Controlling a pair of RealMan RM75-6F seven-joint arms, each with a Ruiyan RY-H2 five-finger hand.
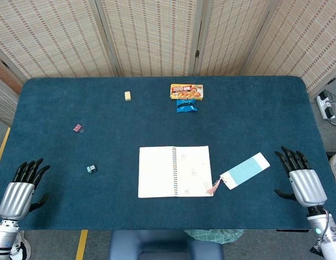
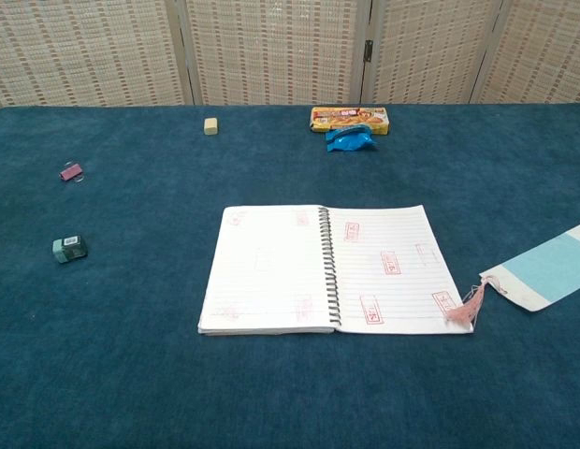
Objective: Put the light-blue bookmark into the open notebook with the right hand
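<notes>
The open spiral notebook lies flat near the table's front middle, its pages showing red stamps. Just right of it rests the light-blue bookmark, slanted, with a pink tassel touching the notebook's right lower corner. In the head view my right hand sits at the right front of the table, empty, fingers spread, a short gap right of the bookmark. My left hand hovers at the left front edge, also empty with fingers apart. Neither hand shows in the chest view.
A yellow-orange snack box and a blue wrapper lie at the back centre. A cream eraser, a pink clip and a small green object sit on the left half.
</notes>
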